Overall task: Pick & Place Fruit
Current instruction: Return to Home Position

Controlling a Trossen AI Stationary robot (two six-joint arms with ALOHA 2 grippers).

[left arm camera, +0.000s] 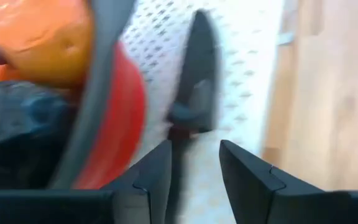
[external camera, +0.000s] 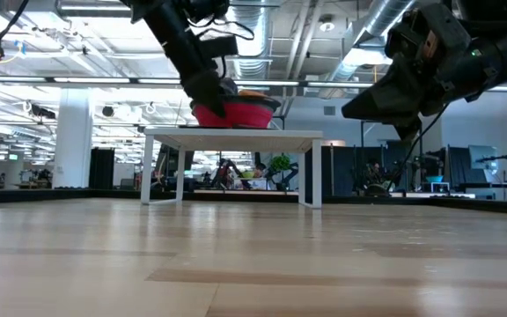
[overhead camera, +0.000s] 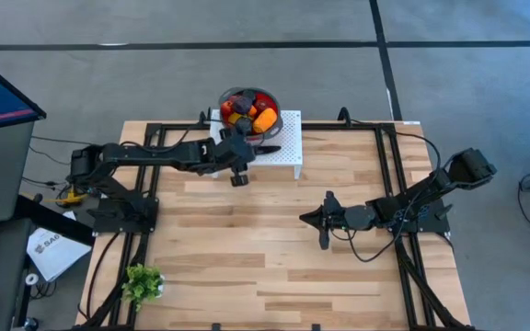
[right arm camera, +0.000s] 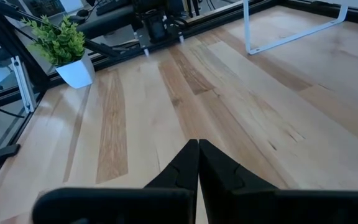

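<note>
A white perforated metal shelf point(overhead camera: 288, 138) stands at the far edge of the pale wooden plank surface point(overhead camera: 247, 248). A red round bowl with a grey rim point(overhead camera: 277, 103) sits on the shelf's left part. The small toy fruit point(overhead camera: 263, 118) lies heaped inside this bowl: orange, yellow, red and dark pieces pressed together. The orange piece is longer than wide, its long axis slanting from near left to far right in the high view. Just beside the bowl, on the shelf's near strip, lies a black knife point(overhead camera: 267, 148), its long axis running roughly left to right in the high view. The left gripper point(overhead camera: 247, 147) hangs at the shelf's near left corner, facing along the knife. In its wrist view its fingers point(left arm camera: 253, 186) are spread, and the knife point(left arm camera: 194, 74) runs away from the gap between them. Whether the handle end touches one finger cannot be told. There the bowl's red wall point(left arm camera: 126, 112) and grey rim cut off much of the fruit, leaving an orange piece point(left arm camera: 42, 37) above a dark one. In the low view the left arm crosses in front of the bowl point(external camera: 253, 114) and hides part of it. The right gripper point(overhead camera: 307, 218) waits over bare surface, well apart from the shelf, with its fingers point(right arm camera: 179, 171) pressed together. A small leafy green plant in a white pot point(overhead camera: 143, 280) stands at the near left corner.
</note>
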